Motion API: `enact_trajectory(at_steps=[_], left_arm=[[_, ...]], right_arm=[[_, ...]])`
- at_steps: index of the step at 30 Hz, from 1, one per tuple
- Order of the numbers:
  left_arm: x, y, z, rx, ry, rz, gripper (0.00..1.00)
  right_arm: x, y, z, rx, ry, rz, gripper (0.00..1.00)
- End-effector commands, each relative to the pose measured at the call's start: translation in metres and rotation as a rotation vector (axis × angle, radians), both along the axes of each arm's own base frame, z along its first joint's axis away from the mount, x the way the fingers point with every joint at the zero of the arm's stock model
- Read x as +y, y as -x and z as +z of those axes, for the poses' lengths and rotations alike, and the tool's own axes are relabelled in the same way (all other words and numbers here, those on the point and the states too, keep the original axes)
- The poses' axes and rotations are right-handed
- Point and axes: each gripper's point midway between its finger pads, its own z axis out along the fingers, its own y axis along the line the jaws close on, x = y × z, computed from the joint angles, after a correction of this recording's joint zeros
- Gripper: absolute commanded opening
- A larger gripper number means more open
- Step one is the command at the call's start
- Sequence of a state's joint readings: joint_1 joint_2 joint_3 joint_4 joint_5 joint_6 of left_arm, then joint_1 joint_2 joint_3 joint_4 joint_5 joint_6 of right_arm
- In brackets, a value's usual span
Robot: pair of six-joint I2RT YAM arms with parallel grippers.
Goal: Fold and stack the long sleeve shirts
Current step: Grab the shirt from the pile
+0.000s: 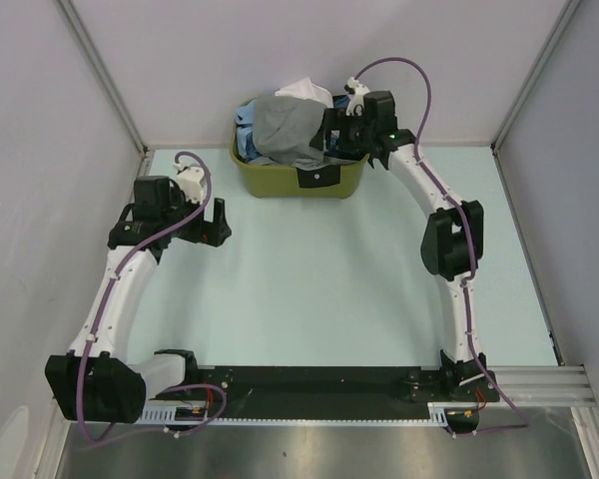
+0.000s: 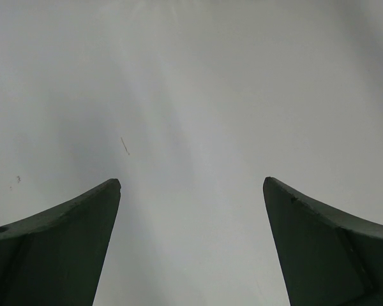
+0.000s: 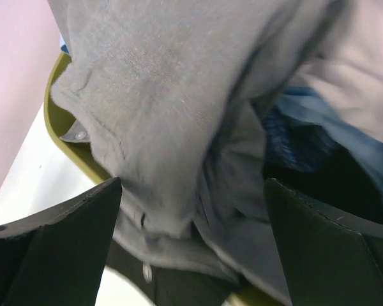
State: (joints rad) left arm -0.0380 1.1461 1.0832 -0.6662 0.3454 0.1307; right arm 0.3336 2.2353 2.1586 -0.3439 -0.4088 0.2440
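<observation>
Right tool (image 3: 192, 182) hangs released over the grey shirt (image 3: 159, 95) atop blue shirts (image 3: 306, 127) in the olive basket (image 3: 54, 115); left tool (image 2: 191, 182) released.

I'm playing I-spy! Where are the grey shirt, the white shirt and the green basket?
grey shirt (image 1: 285, 128), top view, middle of the cloth.
white shirt (image 1: 305, 91), top view, its top fold.
green basket (image 1: 278, 183), top view, front wall.

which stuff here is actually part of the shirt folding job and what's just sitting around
Part of the job:
grey shirt, on top of the pile
blue shirt and white shirt, in the same pile
right gripper, open at the grey shirt

Just there:
olive-green basket, holding the shirts
table
left gripper, open over bare table
</observation>
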Motion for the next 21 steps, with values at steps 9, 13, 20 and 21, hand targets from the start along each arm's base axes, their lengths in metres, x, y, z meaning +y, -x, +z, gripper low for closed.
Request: enact_trajectory(at_steps=[9, 13, 20, 21], left_arm=[[0.004, -0.008, -0.009, 0.001, -0.006, 0.021, 0.99], [0.004, -0.008, -0.016, 0.019, 0.0, 0.029, 0.99], [0.006, -0.007, -0.016, 0.003, -0.002, 0.052, 0.99], [0.007, -0.007, -0.015, 0.001, -0.005, 0.053, 0.99]], right_arm=[[0.056, -0.016, 0.015, -0.177, -0.125, 0.11, 1.0], [0.067, -0.017, 0.034, -0.255, -0.141, 0.182, 1.0], [0.075, -0.031, 0.06, -0.334, -0.173, 0.184, 0.34], [0.075, -0.031, 0.065, -0.347, -0.176, 0.183, 0.2]])
